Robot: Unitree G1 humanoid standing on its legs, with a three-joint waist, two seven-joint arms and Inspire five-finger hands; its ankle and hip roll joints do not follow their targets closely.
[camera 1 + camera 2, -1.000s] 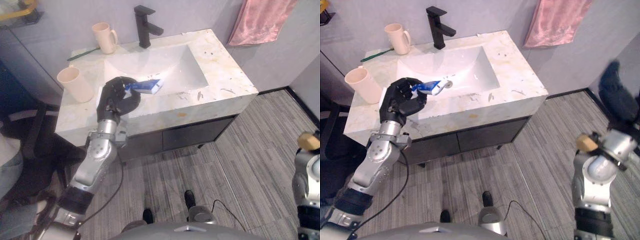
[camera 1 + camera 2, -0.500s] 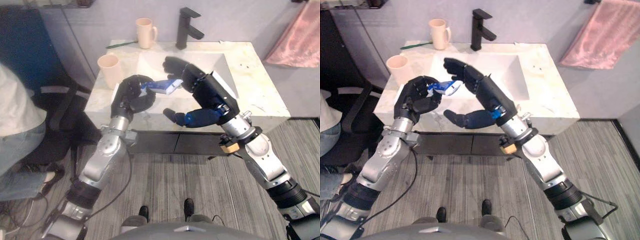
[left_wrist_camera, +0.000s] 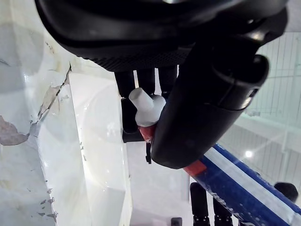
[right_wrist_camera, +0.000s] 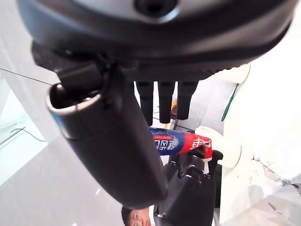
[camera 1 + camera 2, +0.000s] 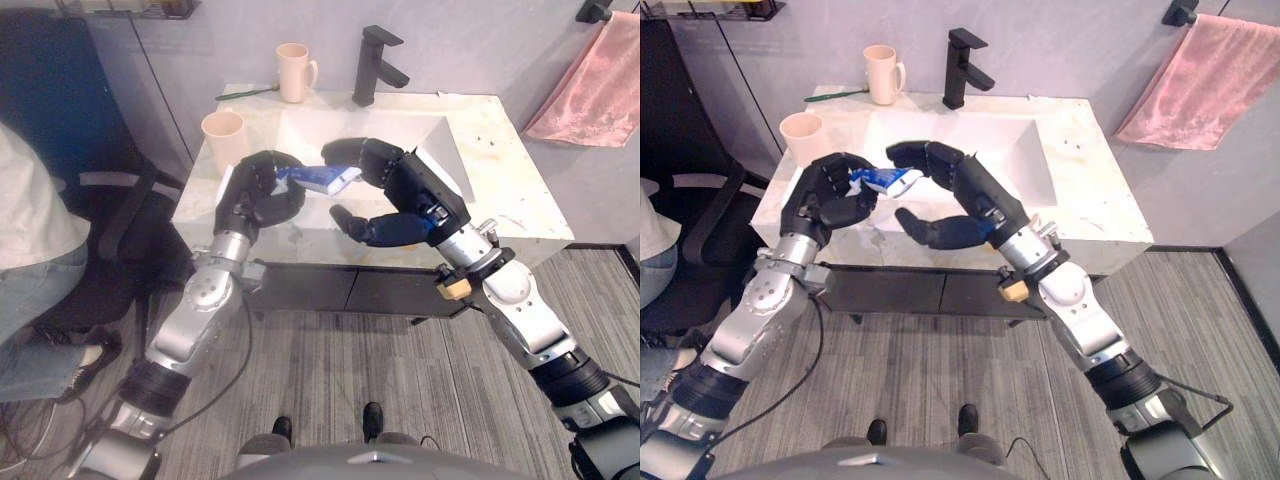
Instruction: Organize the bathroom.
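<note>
Midway through, by the look of things: nothing yet put away, toothpaste tube up in the air over the front edge of the marble desk, held in the left grip alone. Far left, beyond the vanity, a seated person and a dark chair. On the desk's left corner, a pale peach cup, smooth and cylindrical, standing upright; farther back, a second cup of the same matte plastic, this one handled, with a thin green toothbrush lying flat beside it. Next, the left robot hand, dark and ribbed, fingers curled tight round the cap end of the tube, white nozzle poking out past the thumb in the left wrist view. Tube itself soft, glossy, blue and white with a red band near the neck, flattened toward its crimped tail. Just to the right, the right robot hand, fingers straight over the tail end of the tube and thumb spread below, not yet closed on it — a handover apparently under way. Behind, a shallow white rectangular basin, smooth and glazed, and an angular matte black faucet. Desk top veined cream stone, speckled toward the right. Far right, a pink towel hanging in soft folds on the wall. Still to do, likely: tube into a cup, toothbrush too.
</note>
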